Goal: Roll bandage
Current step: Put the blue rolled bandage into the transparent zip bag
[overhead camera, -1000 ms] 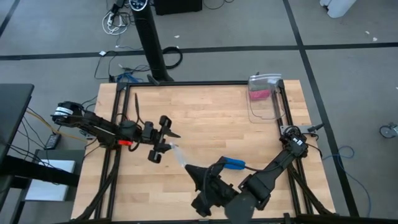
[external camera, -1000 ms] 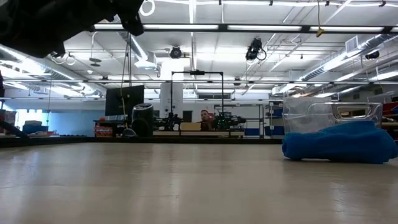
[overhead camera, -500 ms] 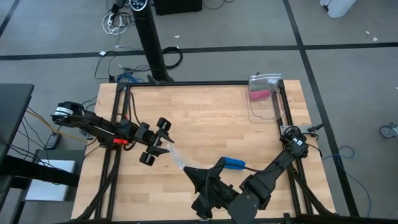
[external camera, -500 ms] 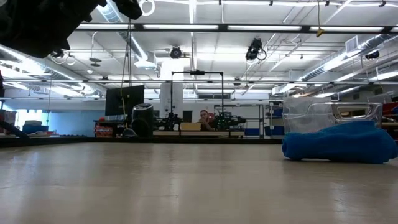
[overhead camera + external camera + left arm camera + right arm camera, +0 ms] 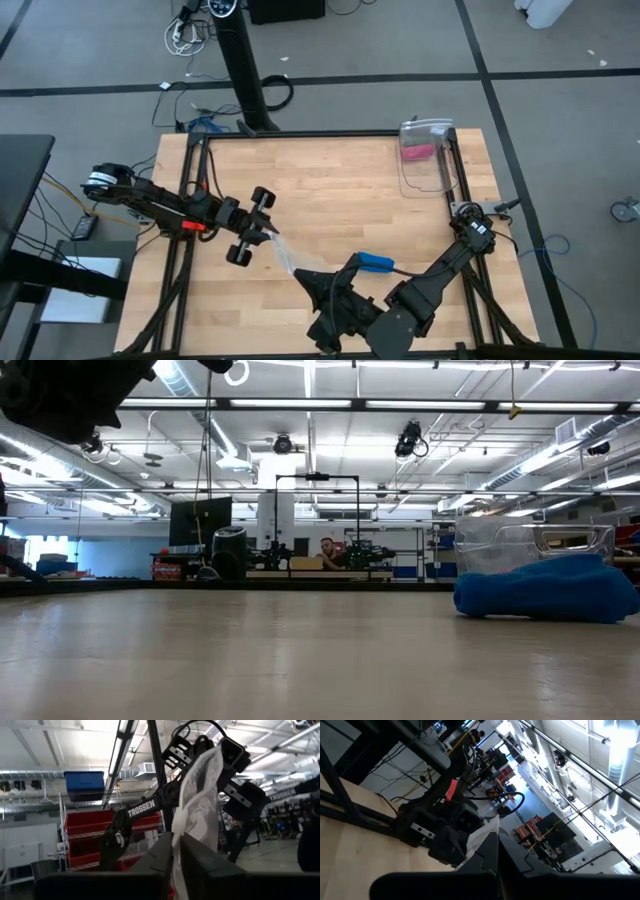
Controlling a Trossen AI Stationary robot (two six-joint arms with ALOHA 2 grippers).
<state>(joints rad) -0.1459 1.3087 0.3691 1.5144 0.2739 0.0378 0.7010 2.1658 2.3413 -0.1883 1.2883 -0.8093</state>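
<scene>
"TROSSEN" on right arm [image 5: 150, 807]; blue bandage [image 5: 376, 263] unmarked.

A light wooden bench [image 5: 340, 190] with a dark frame along its edges. A clear plastic container [image 5: 422, 160] holding something pink stands at the far right corner. The blue bandage [image 5: 376, 263] lies bunched near the front edge, right of the middle

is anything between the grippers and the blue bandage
No object lies between, but the left gripper and right gripper both pinch a whitish wrapper stretched between them; the bandage lies beside the right arm.
</scene>
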